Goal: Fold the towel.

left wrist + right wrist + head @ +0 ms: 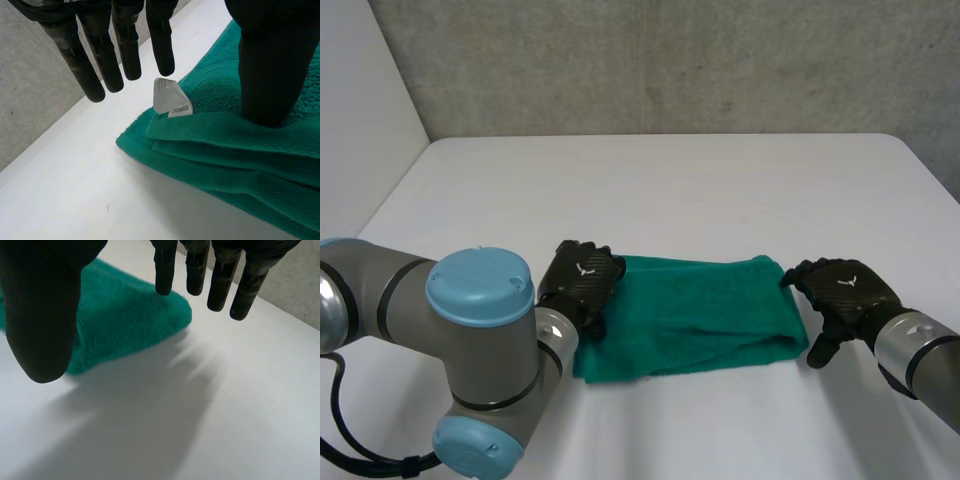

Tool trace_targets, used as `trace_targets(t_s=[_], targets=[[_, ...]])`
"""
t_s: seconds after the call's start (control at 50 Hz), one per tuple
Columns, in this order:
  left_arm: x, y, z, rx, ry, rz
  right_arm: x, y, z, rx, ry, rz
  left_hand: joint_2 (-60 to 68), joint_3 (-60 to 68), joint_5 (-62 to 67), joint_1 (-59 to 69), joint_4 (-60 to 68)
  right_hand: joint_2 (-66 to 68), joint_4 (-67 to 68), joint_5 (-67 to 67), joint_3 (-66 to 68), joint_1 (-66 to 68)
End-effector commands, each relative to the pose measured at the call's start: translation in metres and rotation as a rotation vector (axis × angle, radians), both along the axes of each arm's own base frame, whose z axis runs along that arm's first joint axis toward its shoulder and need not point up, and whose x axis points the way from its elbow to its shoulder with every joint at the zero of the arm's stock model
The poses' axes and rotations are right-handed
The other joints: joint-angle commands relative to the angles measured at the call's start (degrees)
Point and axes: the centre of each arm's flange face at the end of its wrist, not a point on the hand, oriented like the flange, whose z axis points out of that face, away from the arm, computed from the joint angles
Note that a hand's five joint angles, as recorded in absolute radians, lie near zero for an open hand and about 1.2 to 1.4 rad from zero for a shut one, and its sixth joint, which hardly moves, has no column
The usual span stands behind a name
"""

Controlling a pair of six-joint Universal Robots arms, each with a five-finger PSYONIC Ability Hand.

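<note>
Towel (685, 312) is green, folded into a long strip, lying flat on the white table (670, 190) between both hands. Left hand (582, 280) sits at its left end, fingers (97, 65) straight and spread past the corner by the white label (171, 98), thumb (272, 75) resting on the top fold. Right hand (842, 290) hangs just off the right end, fingers (220, 280) straight and apart, holding nothing.

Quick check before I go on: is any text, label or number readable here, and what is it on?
White tag at a corner of the towel, near the left hand: dark print, too small to read.
Backs of the left hand and the right hand: a small white mark each, no legible letters.
Nothing else written.
</note>
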Motion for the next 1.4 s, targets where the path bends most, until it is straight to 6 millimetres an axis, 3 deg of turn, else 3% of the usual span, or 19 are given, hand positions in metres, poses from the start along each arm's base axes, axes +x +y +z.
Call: trace_targets(t_s=[0.02, 0.2, 0.3, 0.34, 0.48, 0.52, 0.68, 0.76, 0.88, 0.92, 0.94, 0.96, 1.0, 1.02, 1.1, 1.14, 1.22, 1.3, 1.4], targets=[[0.0, 0.0, -0.002, 0.005, -0.003, 0.0, 0.004, 0.003, 0.005, 0.033, -0.098, 0.01, 2.43, 2.21, 3.11, 2.06, 2.93, 3.3, 3.48, 3.62, 3.98, 4.99], [0.001, 0.002, -0.001, 0.005, -0.003, 0.0, 0.006, -0.003, -0.008, 0.056, -0.097, 0.016, 2.26, 2.04, 2.94, 1.89, 2.77, 12.04, 12.22, 12.36, 12.72, 13.73], [0.002, 0.002, 0.002, -0.001, 0.0, 0.002, 0.007, -0.009, -0.022, 0.082, -0.091, 0.014, 1.76, 1.54, 2.44, 1.38, 2.26, 29.38, 29.56, 29.7, 30.06, 31.07], [0.003, 0.003, 0.003, -0.001, 0.0, 0.003, 0.006, -0.015, -0.02, 0.061, -0.083, 0.006, 1.76, 1.53, 2.44, 1.38, 2.26, 63.77, 63.95, 64.09, 64.45, 65.46], [0.009, 0.007, 0.017, -0.022, 0.015, 0.012, 0.015, -0.028, -0.001, -0.021, -0.085, 0.031, 0.08, -0.14, 0.76, -0.3, 0.58, 63.97, 64.15, 64.29, 64.66, 65.66], [0.014, 0.009, 0.023, -0.031, 0.024, 0.02, 0.026, -0.025, 0.007, -0.051, -0.09, 0.07, -1.1, -1.32, -0.42, -1.47, -0.59, 63.97, 64.15, 64.29, 64.66, 65.66], [0.036, 0.007, 0.042, -0.057, 0.046, 0.087, 0.118, 0.022, 0.054, -0.154, -0.113, 0.341, -2.78, -3.0, -2.1, -3.15, -2.28, 63.97, 64.15, 64.29, 64.66, 65.66], [0.05, 0.003, 0.047, -0.069, 0.046, 0.153, 0.172, 0.064, 0.037, -0.115, -0.058, 0.514, -4.46, -4.68, -3.78, -4.84, -3.96, 63.97, 64.15, 64.29, 64.66, 65.66], [0.063, -0.005, 0.051, -0.084, 0.048, 0.226, 0.205, 0.102, -0.002, -0.061, 0.05, 0.651, -7.32, -7.55, -6.64, -7.7, -6.82, 63.97, 64.15, 64.29, 64.66, 65.66], [0.063, -0.006, 0.052, -0.087, 0.049, 0.228, 0.206, 0.102, -0.003, -0.063, 0.057, 0.645, -7.66, -7.89, -6.98, -8.04, -7.16, 58.7, 58.88, 59.02, 59.39, 60.39], [0.063, -0.01, 0.055, -0.097, 0.059, 0.234, 0.207, 0.097, -0.002, -0.082, 0.063, 0.613, -7.83, -8.05, -7.15, -8.2, -7.32, 32.01, 32.18, 32.32, 32.69, 33.7], [0.063, -0.011, 0.056, -0.101, 0.062, 0.234, 0.207, 0.097, -0.002, -0.082, 0.063, 0.612, -7.83, -8.05, -7.15, -8.21, -7.33, 31.74, 31.92, 32.06, 32.42, 33.43], [0.062, -0.012, 0.058, -0.107, 0.067, 0.233, 0.205, 0.086, 0.01, -0.135, 0.062, 0.526, -7.83, -8.05, -7.15, -8.21, -7.33, -2.1, -1.92, -1.78, -1.42, -0.41], [0.06, -0.015, 0.063, -0.122, 0.08, 0.233, 0.204, 0.084, 0.015, -0.154, 0.058, 0.504, -7.83, -8.05, -7.15, -8.21, -7.33, -5.74, -5.56, -5.42, -5.06, -4.05], [0.052, -0.021, 0.079, -0.17, 0.143, 0.226, 0.19, 0.067, 0.048, -0.233, 0.016, 0.412, -7.83, -8.05, -7.15, -8.21, -7.33, -6.03, -5.85, -5.71, -5.34, -4.34], [0.049, -0.022, 0.083, -0.181, 0.158, 0.221, 0.163, 0.051, 0.069, -0.242, -0.024, 0.326, -7.66, -7.89, -6.98, -8.04, -7.16, -6.03, -5.85, -5.71, -5.34, -4.34], [0.025, -0.018, 0.106, -0.201, 0.291, 0.165, 0.144, 0.047, 0.08, -0.202, -0.105, 0.276, -7.66, -7.89, -6.98, -8.04, -7.16, -6.03, -5.85, -5.71, -5.34, -4.34], [-0.006, -0.007, 0.092, -0.119, 0.346, 0.065, 0.127, 0.033, 0.078, -0.125, -0.176, 0.216, -7.49, -7.72, -6.81, -7.87, -6.99, -6.03, -5.85, -5.71, -5.34, -4.34], [-0.02, 0.003, 0.061, -0.013, 0.305, 0.015, 0.122, 0.026, 0.076, -0.085, -0.214, 0.207, -7.49, -7.72, -6.81, -7.87, -6.99, -6.03, -5.85, -5.71, -5.34, -4.34]])
